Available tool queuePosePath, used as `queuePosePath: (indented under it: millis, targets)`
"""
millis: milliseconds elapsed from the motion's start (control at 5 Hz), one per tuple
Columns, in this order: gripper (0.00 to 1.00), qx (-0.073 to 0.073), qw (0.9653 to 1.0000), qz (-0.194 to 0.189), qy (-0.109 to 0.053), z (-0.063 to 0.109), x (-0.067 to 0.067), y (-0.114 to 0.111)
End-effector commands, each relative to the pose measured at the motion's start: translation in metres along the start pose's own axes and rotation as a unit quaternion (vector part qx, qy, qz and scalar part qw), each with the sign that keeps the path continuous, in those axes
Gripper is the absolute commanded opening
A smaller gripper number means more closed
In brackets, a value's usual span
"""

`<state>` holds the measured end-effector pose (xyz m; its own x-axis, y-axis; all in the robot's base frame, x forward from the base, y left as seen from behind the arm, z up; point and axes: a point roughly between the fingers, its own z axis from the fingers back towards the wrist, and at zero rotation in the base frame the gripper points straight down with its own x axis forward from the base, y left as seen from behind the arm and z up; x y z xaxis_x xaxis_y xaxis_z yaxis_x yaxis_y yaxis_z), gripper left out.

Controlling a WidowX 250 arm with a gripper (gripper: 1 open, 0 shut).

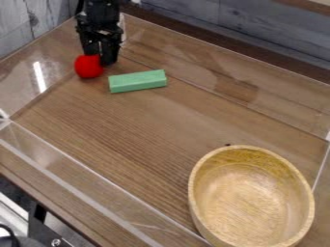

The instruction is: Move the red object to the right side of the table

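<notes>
The red object [85,67] is a small round toy fruit lying on the table [180,125] at the far left, close to the clear wall. My black gripper [98,55] points down right over it. Its fingertips reach the fruit's upper right side and hide that part. The fingers look closer together than before. The view is too small to show whether they press on the fruit or how wide the gap is.
A flat green block [137,81] lies just right of the red fruit. A round light wooden bowl [252,198] sits at the near right corner. Low clear acrylic walls [26,72] edge the tabletop.
</notes>
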<state>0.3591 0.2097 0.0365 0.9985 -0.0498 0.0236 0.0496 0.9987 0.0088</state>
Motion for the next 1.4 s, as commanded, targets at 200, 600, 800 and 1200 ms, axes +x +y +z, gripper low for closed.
queuePosePath:
  millis: [200,600,800,1200]
  targets:
    - [0.00,0.002,0.9998,0.007,-0.019,0.029,0.004,-0.009]
    - [0.00,-0.002,0.9992,0.011,-0.039,0.066,0.006,-0.024]
    - [0.00,-0.008,0.9983,0.005,-0.058,0.096,0.006,-0.036]
    - [0.00,-0.038,0.9953,-0.075,-0.048,0.106,0.006,-0.123]
